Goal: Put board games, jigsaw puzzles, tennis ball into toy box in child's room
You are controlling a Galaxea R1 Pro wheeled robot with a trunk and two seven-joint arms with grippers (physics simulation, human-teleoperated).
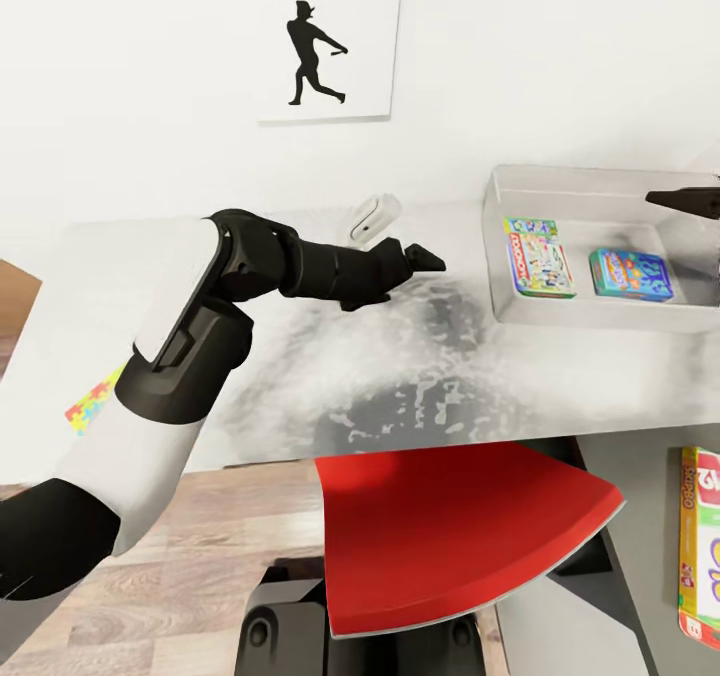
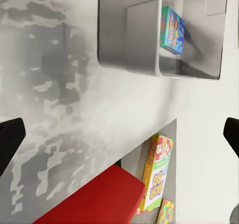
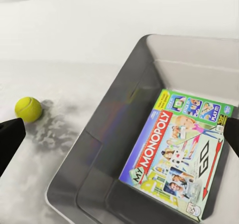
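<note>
Two dark fingertips (image 2: 9, 140) at opposite edges of the left wrist view: left gripper (image 2: 119, 139) spread wide, empty, above the mottled grey table (image 2: 59, 84). Same on the right wrist view: right gripper (image 3: 122, 137) agape, gripping nothing, hanging over the toy box (image 3: 114, 134).

Inside that bin, flat on the floor, a My Monopoly box (image 3: 177, 154); just outside its wall, on the tabletop, the tennis ball (image 3: 28, 109).

From the left wrist: the bin with a blue game box (image 2: 173, 30) inside, and farther off a long Skip-Bo box (image 2: 157, 171) on the darker grey section, a jigsaw puzzle (image 2: 166, 211) just beside its end, a red chair seat (image 2: 94, 199) tucked under the table edge.

From the head: both boxes side by side in the bin, apart; another multicoloured puzzle sheet (image 1: 95, 401) peeking from behind the left arm; a batter silhouette picture (image 1: 320, 51) on the wall.
</note>
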